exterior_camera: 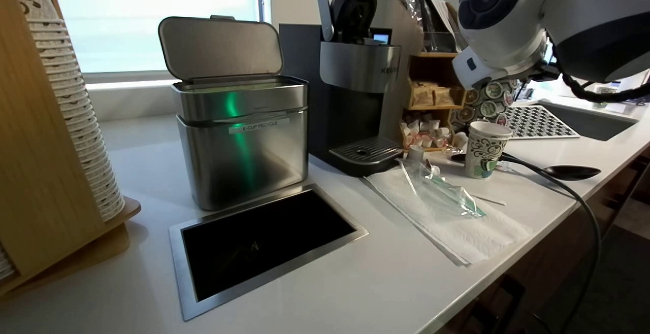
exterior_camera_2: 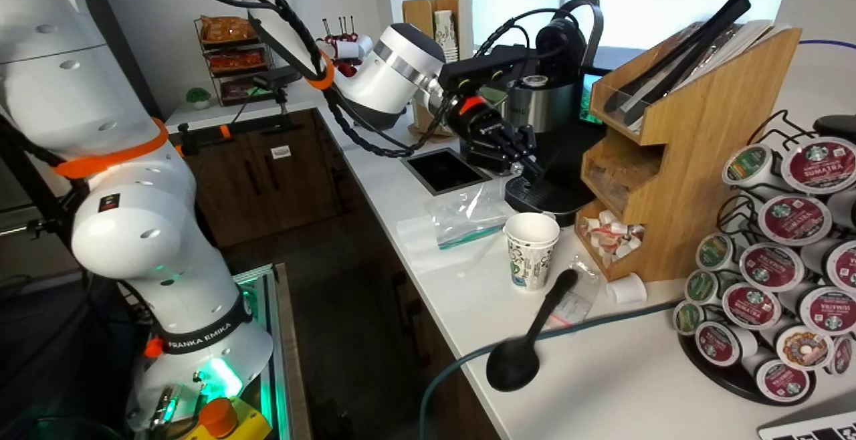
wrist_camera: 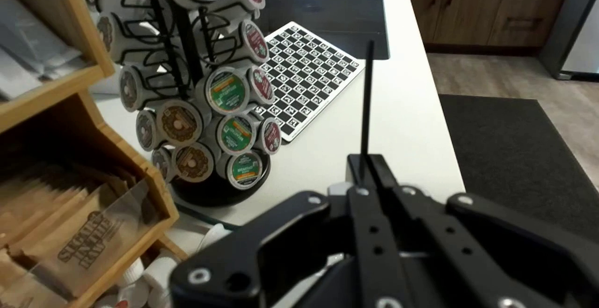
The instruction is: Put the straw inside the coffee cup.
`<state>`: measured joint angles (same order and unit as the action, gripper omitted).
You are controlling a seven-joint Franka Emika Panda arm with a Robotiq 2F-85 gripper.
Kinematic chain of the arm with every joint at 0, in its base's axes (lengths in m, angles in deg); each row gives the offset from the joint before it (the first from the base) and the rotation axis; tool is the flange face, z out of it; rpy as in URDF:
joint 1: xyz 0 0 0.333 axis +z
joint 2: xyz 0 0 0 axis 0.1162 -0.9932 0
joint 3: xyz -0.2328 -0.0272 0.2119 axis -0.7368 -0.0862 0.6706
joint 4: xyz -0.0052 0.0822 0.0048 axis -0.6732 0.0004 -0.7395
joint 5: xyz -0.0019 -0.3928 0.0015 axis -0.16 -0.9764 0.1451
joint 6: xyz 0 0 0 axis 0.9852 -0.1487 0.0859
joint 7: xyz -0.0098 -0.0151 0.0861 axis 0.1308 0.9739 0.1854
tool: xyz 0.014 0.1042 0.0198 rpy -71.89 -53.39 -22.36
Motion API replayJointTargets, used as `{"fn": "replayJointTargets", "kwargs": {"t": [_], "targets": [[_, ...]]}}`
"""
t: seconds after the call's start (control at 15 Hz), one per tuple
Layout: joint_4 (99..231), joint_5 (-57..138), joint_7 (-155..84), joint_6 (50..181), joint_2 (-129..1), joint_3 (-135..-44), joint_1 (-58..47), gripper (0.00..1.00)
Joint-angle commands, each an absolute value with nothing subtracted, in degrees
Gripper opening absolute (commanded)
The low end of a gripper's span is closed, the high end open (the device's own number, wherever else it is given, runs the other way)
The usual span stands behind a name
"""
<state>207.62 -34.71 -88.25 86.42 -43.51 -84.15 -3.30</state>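
Closed jaws pinch the straw (wrist_camera: 367, 97), one end jutting free, presumably for insertion! The coffee cup (exterior_camera_2: 530, 254) stands upright

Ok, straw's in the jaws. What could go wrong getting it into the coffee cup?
The straw sticks out past the jaws; its end might catch and tip the coffee cup. The wrist view doesn't clearly show the cup, so aim could drift. The wooden organizer stands near the cup; swinging wide could clip it.

end effector (wrist_camera: 368, 165) | pinching thin dark straw (wrist_camera: 367, 97) | pod rack (wrist_camera: 213, 196) near checkered board (wrist_camera: 310, 81) | sink (wrist_camera: 323, 12)
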Motion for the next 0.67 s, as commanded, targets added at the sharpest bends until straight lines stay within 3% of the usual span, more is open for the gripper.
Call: {"fn": "replayJointTargets", "kwargs": {"t": [0.0,0.47,0.53,0.6], "targets": [[205.4,-34.6,-88.0,88.9,-48.5,-83.7,-3.3,0.01],[203.0,-32.9,-89.7,88.9,-54.1,-82.9,-3.8,0.01],[202.5,-32.6,-90.8,88.5,-55.0,-82.7,-3.7,0.28],[202.3,-32.4,-91.5,88.4,-55.4,-82.6,-3.7,0.31]]}}
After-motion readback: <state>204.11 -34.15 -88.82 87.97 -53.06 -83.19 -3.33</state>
